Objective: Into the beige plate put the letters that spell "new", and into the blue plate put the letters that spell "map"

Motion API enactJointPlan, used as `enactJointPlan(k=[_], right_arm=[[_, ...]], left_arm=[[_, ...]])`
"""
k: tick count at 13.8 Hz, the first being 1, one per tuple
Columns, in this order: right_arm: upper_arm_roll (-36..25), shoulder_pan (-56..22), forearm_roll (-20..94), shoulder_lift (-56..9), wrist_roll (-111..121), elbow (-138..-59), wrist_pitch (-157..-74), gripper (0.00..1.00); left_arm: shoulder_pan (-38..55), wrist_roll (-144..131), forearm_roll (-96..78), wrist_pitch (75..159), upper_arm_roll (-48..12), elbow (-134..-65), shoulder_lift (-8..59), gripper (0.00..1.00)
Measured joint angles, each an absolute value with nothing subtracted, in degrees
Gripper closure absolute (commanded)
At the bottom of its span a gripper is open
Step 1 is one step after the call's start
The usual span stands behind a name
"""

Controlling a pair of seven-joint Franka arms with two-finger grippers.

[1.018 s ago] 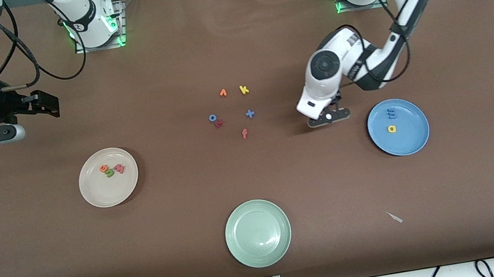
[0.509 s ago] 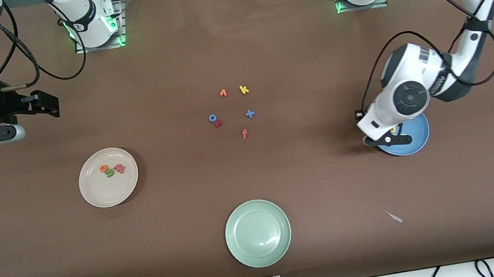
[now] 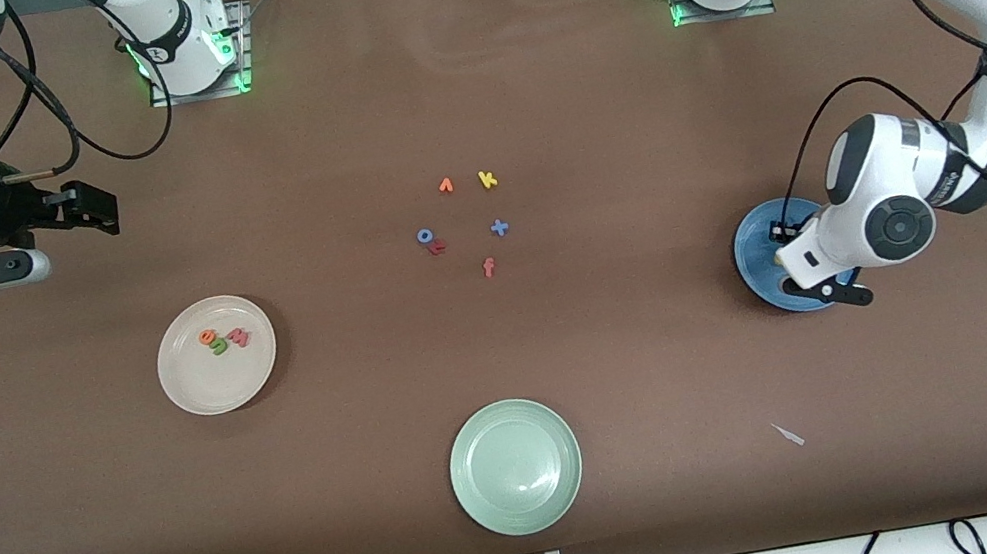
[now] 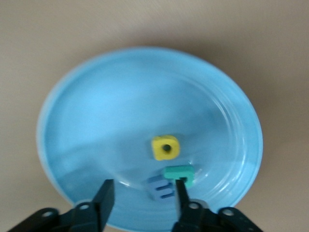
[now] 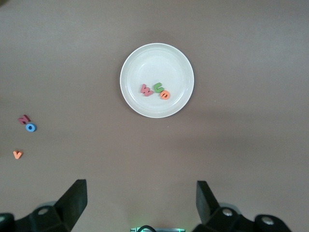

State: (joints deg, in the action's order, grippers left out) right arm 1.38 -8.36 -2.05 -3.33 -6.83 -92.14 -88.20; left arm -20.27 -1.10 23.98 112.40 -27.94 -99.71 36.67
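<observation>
Three foam letters, the orange "e" [image 3: 207, 337], the green "n" [image 3: 219, 346] and the pinkish-red "w" [image 3: 238, 337], lie together in the beige plate [image 3: 209, 388], which sits toward the right arm's end of the desk [image 3: 85, 491]. Over that end, up in the air, the right hand [image 3: 98, 213] waits with its fingers spread wide and nothing between them. Near the middle of the desk lie the leftover pieces: an orange "v" [image 3: 445, 186] beside a yellow "k" [image 3: 488, 179], then nearer the front camera a blue "o" [image 3: 424, 236] touching a small red letter [image 3: 439, 247], a blue plus sign [image 3: 499, 227] and a red "f" [image 3: 488, 267]. By the front edge sits the pale green plate [image 3: 489, 481]. Toward the left arm's end, the left hand [image 4: 142, 198] hangs low over the blue plate [image 4: 96, 111], its fingers parted and pinching nothing. In that plate the yellow "a" [image 4: 165, 147], the teal "p" [image 4: 179, 173] and the blue "m" [image 4: 159, 187] lie close together, the teal "p" just beside one fingertip [image 4: 183, 195]. A small pale scrap [image 3: 788, 434] lies near the front edge.
</observation>
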Motion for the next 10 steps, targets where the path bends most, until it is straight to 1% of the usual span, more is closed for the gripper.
enactJointPlan(k=[5,7,10], right_arm=[[1.4,-8.4,-2.1,-3.4,-6.8,-92.1,-88.2,0.0],[1.4,-8.4,-2.1,-3.4,-6.8,-92.1,-88.1,0.0],[1.4,-8.4,-2.1,-3.4,-6.8,-92.2,-88.1,0.0]], left_arm=[[-20.4,-0.8,23.6,95.1,-28.7,-85.4,35.2,0.0],[-21.0,-0.8,21.7,92.2,-28.6,-82.3,34.3,0.0],[-23.5,-0.7,19.9,91.2,-28.4,-81.2,32.0,0.0]])
